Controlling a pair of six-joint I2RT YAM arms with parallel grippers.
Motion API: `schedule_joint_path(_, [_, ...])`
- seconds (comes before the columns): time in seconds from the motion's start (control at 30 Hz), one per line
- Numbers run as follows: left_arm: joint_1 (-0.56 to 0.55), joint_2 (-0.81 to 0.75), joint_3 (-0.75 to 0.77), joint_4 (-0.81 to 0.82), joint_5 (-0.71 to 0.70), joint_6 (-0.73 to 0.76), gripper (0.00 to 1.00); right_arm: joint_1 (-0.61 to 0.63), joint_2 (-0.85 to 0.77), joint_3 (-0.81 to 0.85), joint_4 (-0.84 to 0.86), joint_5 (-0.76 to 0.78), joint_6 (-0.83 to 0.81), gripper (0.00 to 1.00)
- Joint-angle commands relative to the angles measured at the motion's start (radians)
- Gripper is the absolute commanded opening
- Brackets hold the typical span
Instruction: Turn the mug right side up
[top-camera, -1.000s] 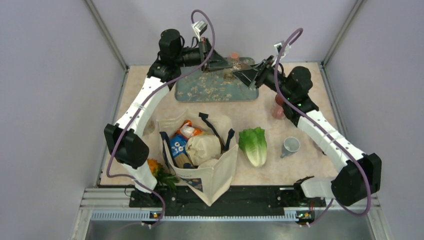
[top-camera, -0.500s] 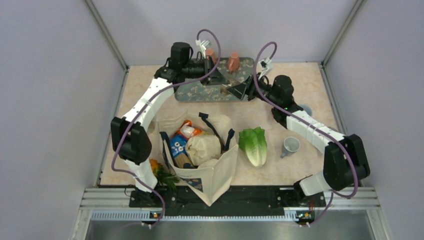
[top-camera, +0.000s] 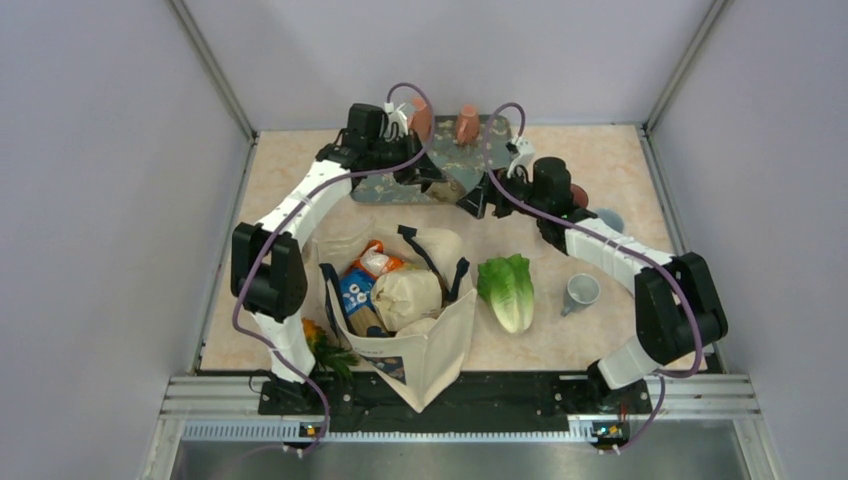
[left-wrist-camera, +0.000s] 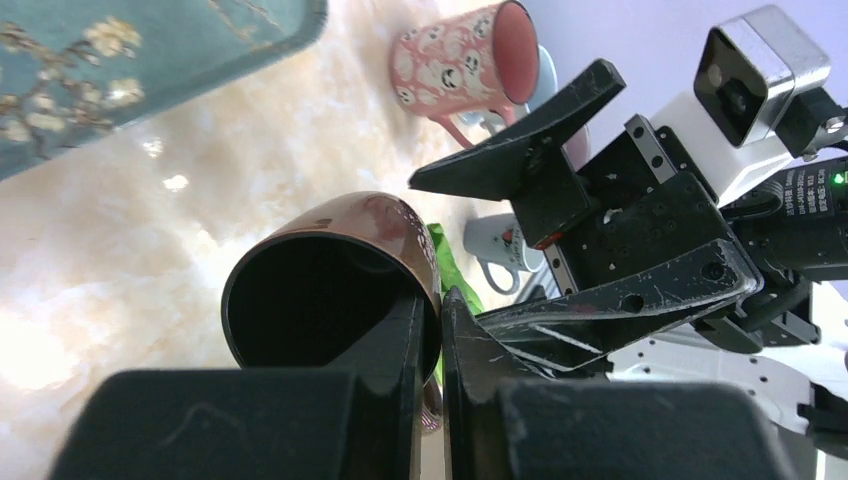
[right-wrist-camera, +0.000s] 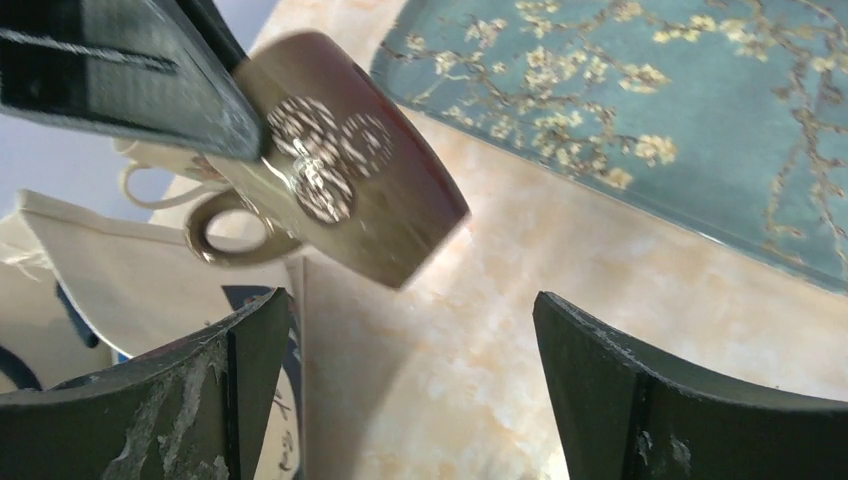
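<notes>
Mug: glossy brown, round, tilted above marbled tabletop | left fingers pinch its rim | right fingers wide apart, empty

Glossy brown mug with pale round motifs and a loop handle hangs tilted, mouth sideways, above the bench just off the tray, rim pinched by left fingers.

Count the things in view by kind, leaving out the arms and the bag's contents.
Mugs: 4 (brown mug, pink mug, grey mug, cream mug)
Light-blue cup: 1
Tray: 1
Pinkish items on it, kind unclear: 2
Lettuce: 1
Tote bag: 1
Carrots with greens: 1
Total: 11
</notes>
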Motion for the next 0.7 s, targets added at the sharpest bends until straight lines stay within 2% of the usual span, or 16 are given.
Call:
schedule_joint_path(0.0, [0.015,-0.015,0.000,0.061,-0.033,0.027,0.00,-0.021,-0.011,0.002,-0.055,0.025,-0.070,0.90])
schedule_joint_path(0.1, [0.015,-0.008,0.013,0.019,-0.077,0.082,0.00,-0.020,-0.018,0.023,-0.099,0.032,-0.080,0.97])
schedule_joint_path(0.23, [0.013,-0.019,0.049,-0.044,-0.173,0.254,0.00,-0.021,-0.060,0.053,-0.195,0.131,-0.090,0.97])
schedule_joint_path(0.33, [0.008,-0.035,0.078,-0.069,-0.235,0.380,0.00,-0.021,-0.104,0.089,-0.332,0.231,-0.084,0.97])
schedule_joint_path(0.67, [0.013,-0.068,0.289,-0.292,-0.420,0.691,0.00,-0.023,-0.264,0.126,-0.659,0.542,-0.077,0.99])
